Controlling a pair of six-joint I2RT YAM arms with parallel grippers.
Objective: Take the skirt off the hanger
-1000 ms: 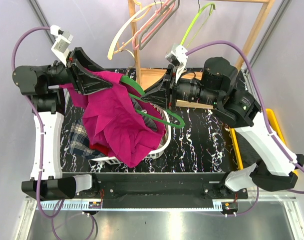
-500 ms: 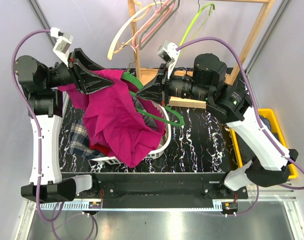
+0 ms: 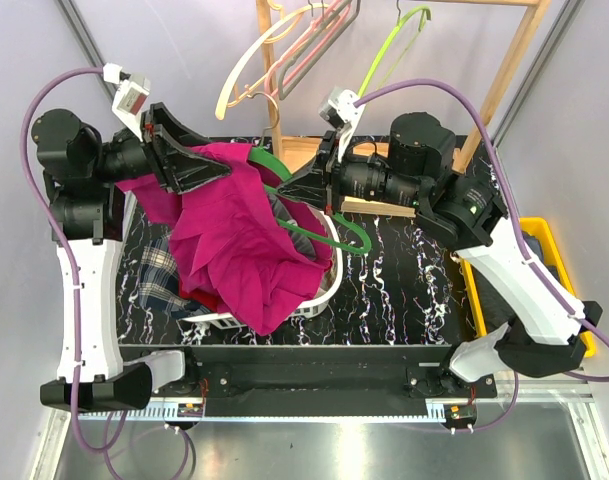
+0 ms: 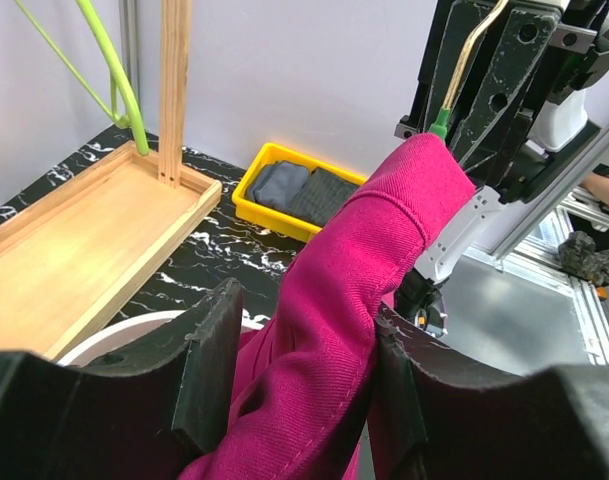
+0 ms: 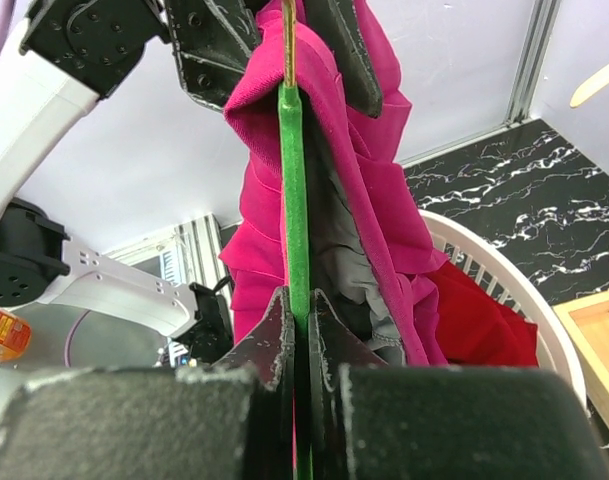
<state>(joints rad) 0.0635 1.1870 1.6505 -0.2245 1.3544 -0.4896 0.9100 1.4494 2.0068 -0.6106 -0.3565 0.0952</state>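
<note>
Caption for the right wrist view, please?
Right gripper shut on thin green hanger, magenta cloth skirt draped over it.

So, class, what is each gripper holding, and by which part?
The right gripper is shut on the green hanger, pinching one of its thin arms. The left gripper clamps the magenta skirt by a bunched fold near its waistband.

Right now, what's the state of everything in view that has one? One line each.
skirt: on the hanger, draped into the basket
hanger: off the rack, clamped in the right fingers
left fingers: closed on the skirt's waistband
right fingers: shut on the hanger
basket: upright, full of clothes
yellow bin: holds folded dark cloth
</note>
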